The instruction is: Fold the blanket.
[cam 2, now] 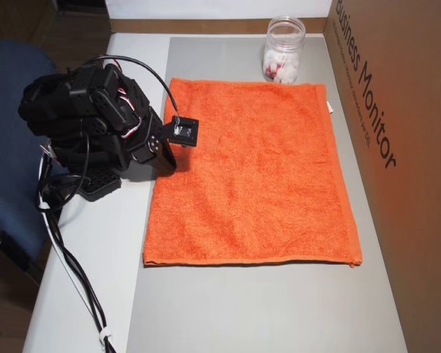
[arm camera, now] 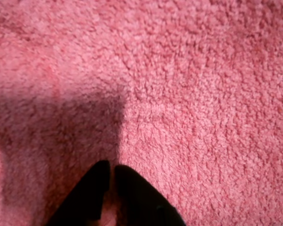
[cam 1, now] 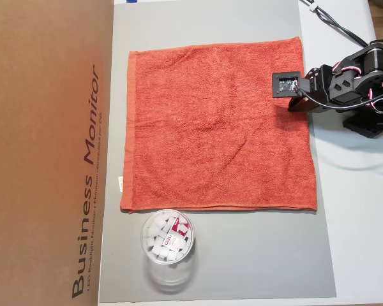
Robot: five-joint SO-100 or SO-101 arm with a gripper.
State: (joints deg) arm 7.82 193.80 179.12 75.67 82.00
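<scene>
The blanket is an orange-red terry towel lying flat and spread out on the grey mat. A small white tag sits on its left hem in an overhead view. The black arm reaches over the towel's right edge near the upper corner. In the wrist view the gripper points down at the blanket, its two dark fingertips nearly touching, with only a thin slit between them. The other overhead view shows the blanket with the gripper low at its left edge.
A clear jar of white and red bits stands just off one towel edge, also the jar. A tall cardboard box marked "Business Monitor" borders the mat. Cables trail from the arm base.
</scene>
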